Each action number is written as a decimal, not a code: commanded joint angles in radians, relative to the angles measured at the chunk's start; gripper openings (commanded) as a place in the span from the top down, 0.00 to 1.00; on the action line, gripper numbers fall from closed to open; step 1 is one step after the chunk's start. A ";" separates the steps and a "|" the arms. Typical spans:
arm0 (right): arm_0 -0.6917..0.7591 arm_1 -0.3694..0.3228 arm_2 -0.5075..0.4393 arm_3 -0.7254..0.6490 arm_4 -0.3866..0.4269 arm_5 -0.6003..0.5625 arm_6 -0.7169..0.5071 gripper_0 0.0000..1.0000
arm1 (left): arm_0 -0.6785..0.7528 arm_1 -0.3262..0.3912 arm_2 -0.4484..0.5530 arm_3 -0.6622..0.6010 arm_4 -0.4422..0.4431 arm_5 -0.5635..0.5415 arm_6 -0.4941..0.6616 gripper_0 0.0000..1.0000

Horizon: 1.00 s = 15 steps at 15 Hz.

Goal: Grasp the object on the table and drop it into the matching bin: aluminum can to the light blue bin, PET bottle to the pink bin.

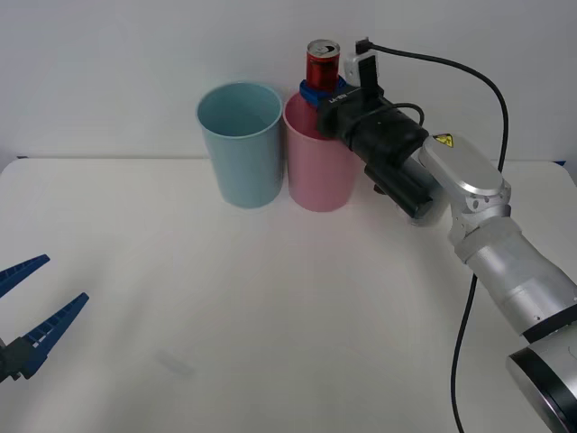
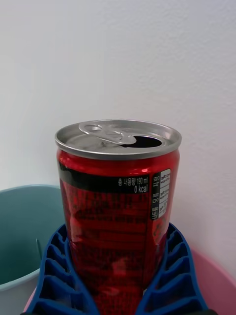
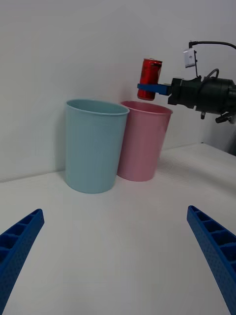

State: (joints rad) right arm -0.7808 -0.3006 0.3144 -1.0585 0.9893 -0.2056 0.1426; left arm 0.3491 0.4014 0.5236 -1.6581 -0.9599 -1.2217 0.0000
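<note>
The right gripper (image 1: 323,93) holds the red can (image 1: 322,61) upright, jaws clenched on its lower body, above the pink cup (image 1: 317,162); the light blue cup (image 1: 240,144) touches the pink one. The left gripper (image 1: 32,307) hovers over the white counter (image 1: 270,316), jaws spread wide.

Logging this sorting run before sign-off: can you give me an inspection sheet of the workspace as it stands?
Surface: white table, bare, flat.
Job's things: red aluminum can held upright in the air above the pink bin; light blue bin stands beside it on the robot's left, the two close together.
Clutter: nothing seen.
Grippers: right gripper shut on the can's lower body; left gripper open, low over the table's near left.
Cables: black cable loops from the right wrist down along the arm.
Surroundings: plain white wall.
</note>
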 commanded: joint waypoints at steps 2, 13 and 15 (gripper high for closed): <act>0.000 0.001 0.000 -0.003 0.012 0.011 0.003 1.00 | 0.000 0.000 0.000 0.000 0.000 0.000 0.000 0.00; 0.000 0.000 0.000 -0.003 0.022 0.032 0.003 1.00 | 0.000 0.000 0.000 0.000 0.000 0.000 0.000 0.00; 0.000 0.000 0.000 -0.003 0.023 0.037 0.003 1.00 | 0.000 0.000 0.000 0.000 0.000 0.000 0.000 0.00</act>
State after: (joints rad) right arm -0.7810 -0.2997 0.3145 -1.0615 1.0122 -0.1711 0.1457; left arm 0.3491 0.4014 0.5236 -1.6581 -0.9599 -1.2217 0.0000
